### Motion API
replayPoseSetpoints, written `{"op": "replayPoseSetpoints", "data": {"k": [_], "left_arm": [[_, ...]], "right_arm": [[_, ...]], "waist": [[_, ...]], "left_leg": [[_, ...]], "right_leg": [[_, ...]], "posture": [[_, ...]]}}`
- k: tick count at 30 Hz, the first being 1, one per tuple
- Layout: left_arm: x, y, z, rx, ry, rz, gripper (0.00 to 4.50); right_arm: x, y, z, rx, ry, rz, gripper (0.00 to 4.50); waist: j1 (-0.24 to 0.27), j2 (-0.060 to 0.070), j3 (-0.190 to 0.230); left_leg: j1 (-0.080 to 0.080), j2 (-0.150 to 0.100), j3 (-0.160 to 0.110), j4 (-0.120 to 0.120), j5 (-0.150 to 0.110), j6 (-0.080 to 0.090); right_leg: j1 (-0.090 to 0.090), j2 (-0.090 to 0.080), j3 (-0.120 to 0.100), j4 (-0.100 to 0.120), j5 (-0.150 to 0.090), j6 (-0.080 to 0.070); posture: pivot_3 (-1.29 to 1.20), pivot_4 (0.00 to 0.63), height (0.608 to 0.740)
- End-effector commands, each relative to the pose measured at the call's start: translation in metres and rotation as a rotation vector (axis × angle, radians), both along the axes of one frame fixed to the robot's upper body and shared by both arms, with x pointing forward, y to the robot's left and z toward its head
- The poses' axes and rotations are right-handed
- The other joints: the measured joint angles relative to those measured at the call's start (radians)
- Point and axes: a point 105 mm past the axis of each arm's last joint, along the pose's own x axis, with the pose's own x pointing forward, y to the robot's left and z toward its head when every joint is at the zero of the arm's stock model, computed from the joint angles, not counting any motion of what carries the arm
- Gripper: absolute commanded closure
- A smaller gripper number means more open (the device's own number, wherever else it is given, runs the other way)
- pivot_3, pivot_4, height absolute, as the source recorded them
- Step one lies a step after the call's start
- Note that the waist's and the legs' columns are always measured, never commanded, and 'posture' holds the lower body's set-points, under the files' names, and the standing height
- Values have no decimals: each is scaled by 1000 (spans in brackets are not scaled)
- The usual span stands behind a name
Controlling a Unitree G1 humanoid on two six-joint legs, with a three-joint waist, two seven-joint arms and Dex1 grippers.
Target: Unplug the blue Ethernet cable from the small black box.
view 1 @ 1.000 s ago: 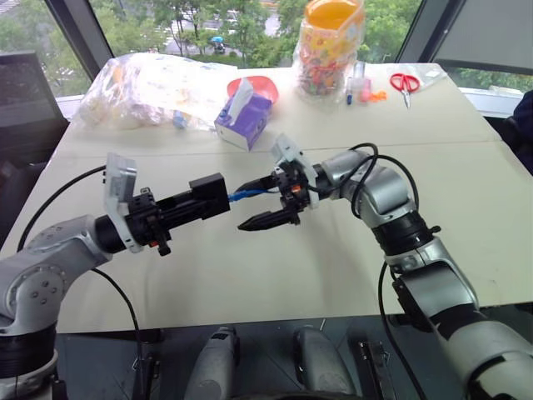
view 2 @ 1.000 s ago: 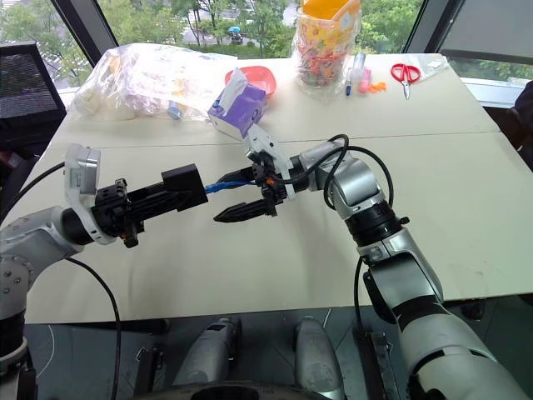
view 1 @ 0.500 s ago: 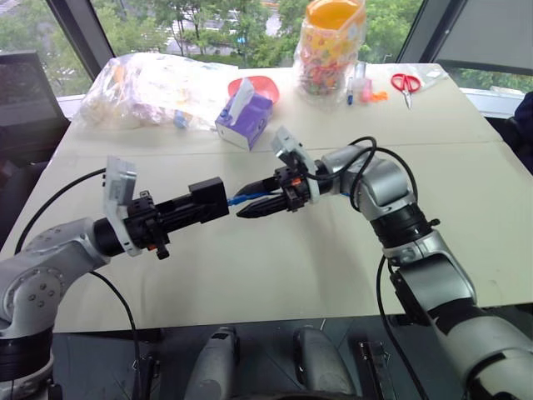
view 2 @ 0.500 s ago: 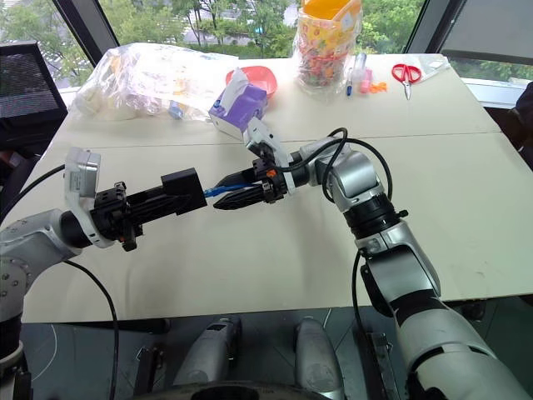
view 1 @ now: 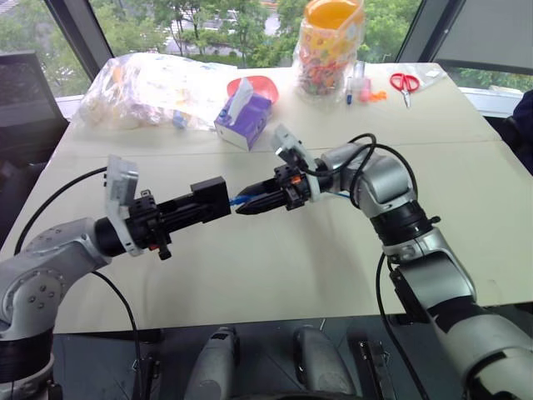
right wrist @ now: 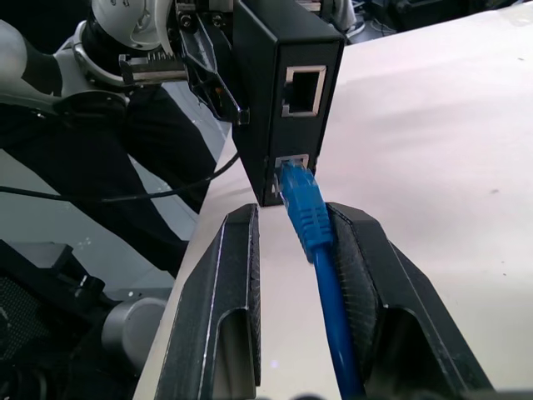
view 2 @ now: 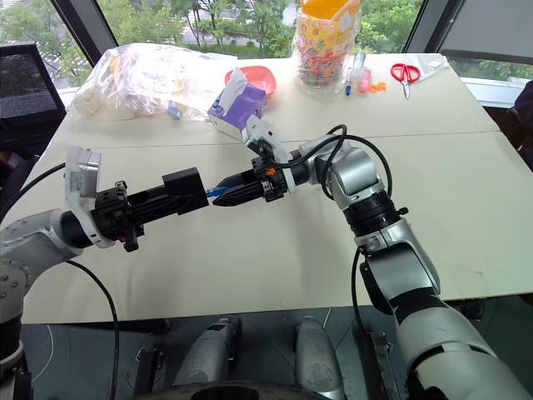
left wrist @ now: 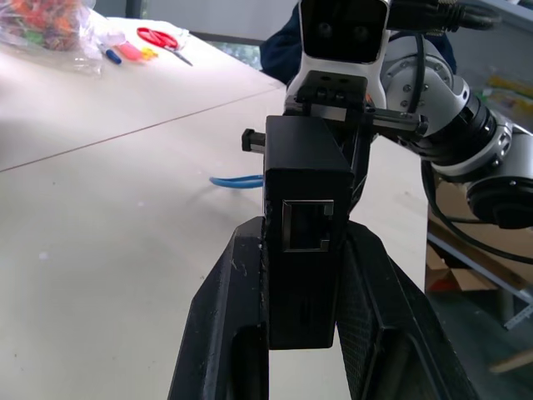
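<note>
Above the table, my left gripper (view 1: pixel 198 205) is shut on the small black box (view 1: pixel 210 197), held level and aimed at my right arm. The box (left wrist: pixel 304 192) shows an empty port in the left wrist view. The blue Ethernet cable (right wrist: pixel 310 218) is plugged into the box's lower port (right wrist: pixel 289 162). My right gripper (right wrist: pixel 296 208) has come up to the box from the right. Its fingers stand narrowly apart around the cable's boot, just behind the plug. The boot lies against one finger (right wrist: pixel 358 250), and a gap shows beside the other. A short blue stretch (view 1: pixel 240 199) runs between box and gripper.
At the back of the table (view 1: pixel 250 275) are a purple tissue box (view 1: pixel 243 121), a red bowl (view 1: pixel 260 85), a clear plastic bag (view 1: pixel 150 87), a jar of colourful items (view 1: pixel 331 46), some pens (view 1: pixel 358 83) and red scissors (view 1: pixel 405 82).
My right gripper's fingers have narrowed from wide apart to close around the blue cable. The left gripper and the box have stayed still.
</note>
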Motion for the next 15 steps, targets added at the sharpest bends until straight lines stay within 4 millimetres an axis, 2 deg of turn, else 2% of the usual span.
{"op": "replayPoseSetpoints", "data": {"k": [1, 15], "left_arm": [[-4, -5, 6, -5, -30, -14, 4025], [-5, -7, 1, 35, -24, -20, 4025]], "right_arm": [[-6, 5, 16, 41, -21, 53, 3250], [-7, 6, 15, 29, -27, 64, 3250]], "waist": [[0, 0, 0], [0, 0, 0]], "left_leg": [[0, 0, 0, 0, 0, 0], [0, 0, 0, 0, 0, 0]], "right_leg": [[0, 0, 0, 0, 0, 0], [0, 0, 0, 0, 0, 0]], "posture": [[0, 150, 726], [0, 150, 726]]}}
